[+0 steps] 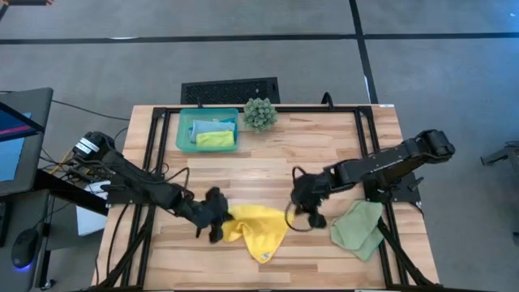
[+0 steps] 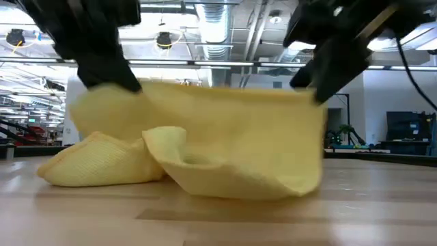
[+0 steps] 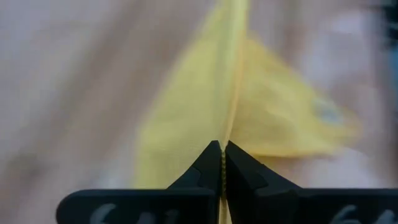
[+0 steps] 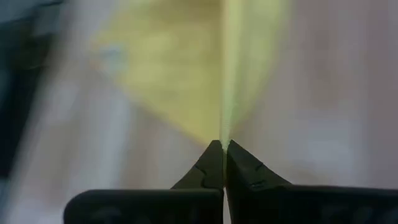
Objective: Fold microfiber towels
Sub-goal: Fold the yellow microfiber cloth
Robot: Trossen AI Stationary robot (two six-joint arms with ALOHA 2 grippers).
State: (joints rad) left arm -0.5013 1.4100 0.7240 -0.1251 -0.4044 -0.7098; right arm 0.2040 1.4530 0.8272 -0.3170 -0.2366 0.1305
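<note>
Left pincer (image 1: 216,217): pinching the yellow towel (image 1: 258,229)'s edge, at 9 o'clock of the cloth.
Right pincer (image 1: 306,212): pinching the opposite edge, at 3 o'clock.
Towel: low on the desk (image 1: 268,162), held edge stretched 9-to-3 between both pincers, the rest sagging toward 6 o'clock.
Nearer arm: neither; each holds a corner.
Hidden: lower corners bunched; wrist views blurred.
Sage towel (image 1: 358,229): 3 o'clock of the right pincer.

Overhead cam looks straight down; low cam level, close; all share yellow towel (image 1: 258,229).
</note>
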